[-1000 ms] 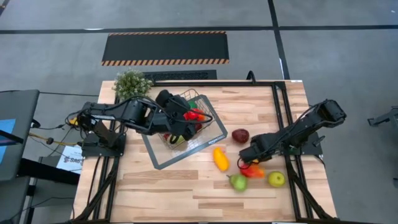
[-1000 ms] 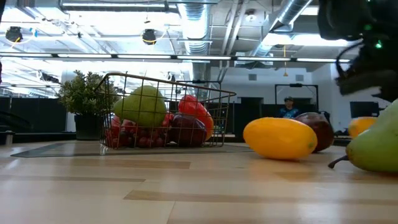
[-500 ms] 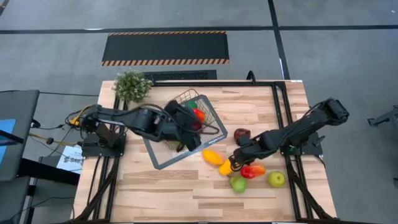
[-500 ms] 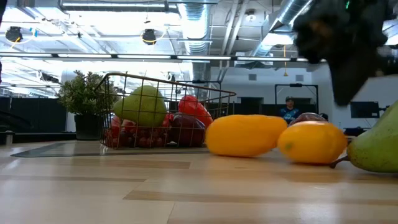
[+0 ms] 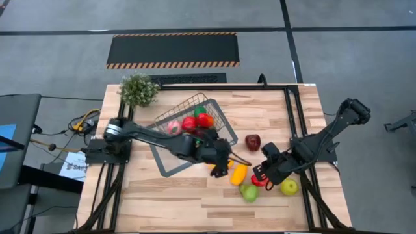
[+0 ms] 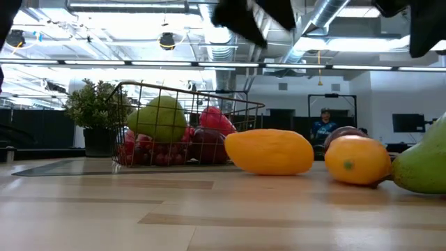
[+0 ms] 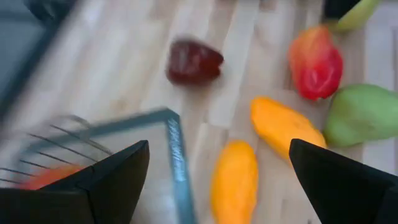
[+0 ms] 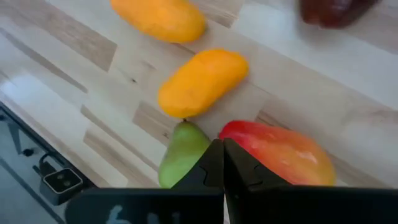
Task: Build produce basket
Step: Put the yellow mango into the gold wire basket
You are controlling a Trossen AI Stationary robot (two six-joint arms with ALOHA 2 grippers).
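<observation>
Silver wire-mesh basket [image 5: 195,123] on its flat grey tray sits near the table's [image 5: 162,201] centre, left of the loose fruit, heaped with glossy red and green produce. Left pincer [image 5: 221,158], spread wide and empty, hangs just past the tray's corner above smooth oblong orange pieces [image 5: 238,174]. Right pincer [image 5: 260,174], fingers pressed together and empty, hovers beside a red-orange mango [image 8: 283,152] and green pear [image 5: 249,192].

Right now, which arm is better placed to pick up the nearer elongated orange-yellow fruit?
Left, probably: the left gripper hovers open right over that orange-yellow fruit beside the wire-mesh basket. The right gripper, fingers shut, sits farther off.
</observation>
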